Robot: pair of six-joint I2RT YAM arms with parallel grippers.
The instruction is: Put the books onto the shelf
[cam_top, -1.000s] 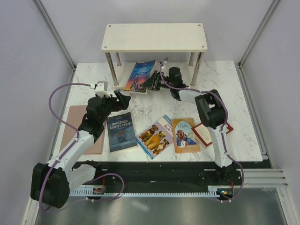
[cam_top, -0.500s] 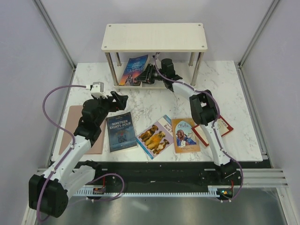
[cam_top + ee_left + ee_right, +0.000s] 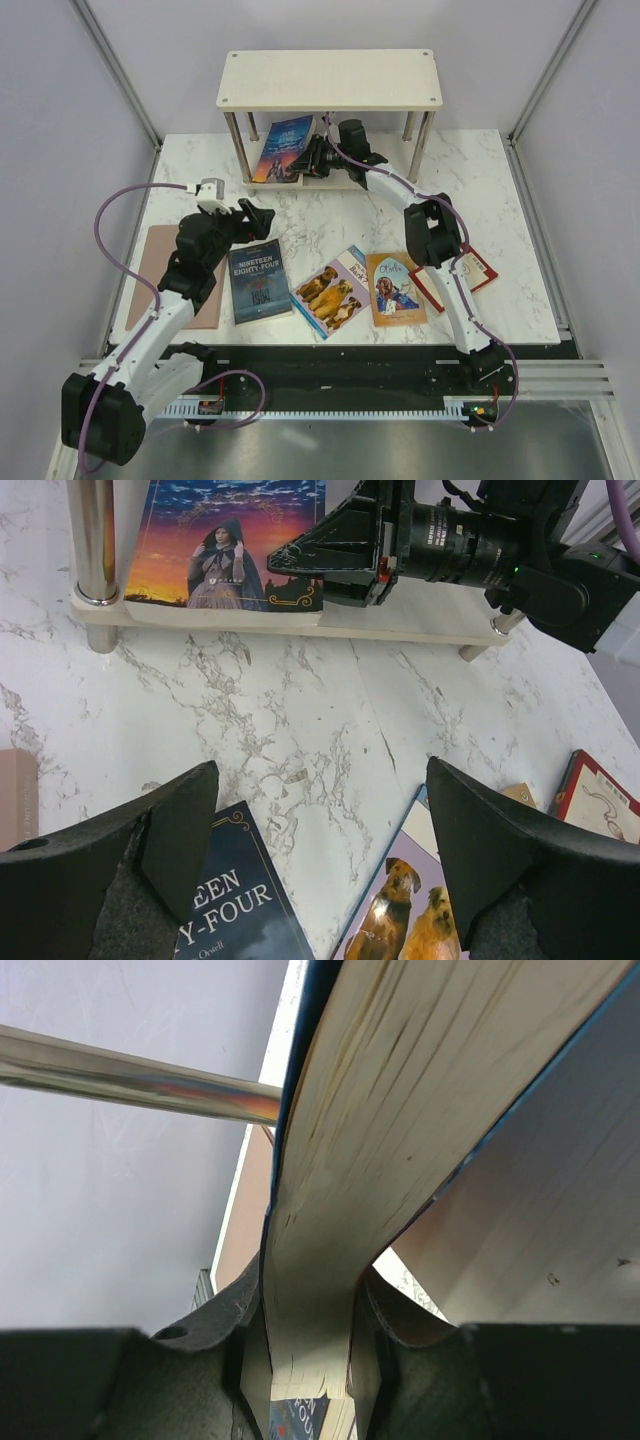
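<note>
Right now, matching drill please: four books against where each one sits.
Books:
1. blue book
2. 1984
3. dog book
4. red-bordered book

Places:
A. rightmost on the table
B. on the shelf, lower board
C. next to the pinkish sheet
D. between 1984 and the tan book

Pairs: 1-B, 2-C, 3-D, 4-A
</note>
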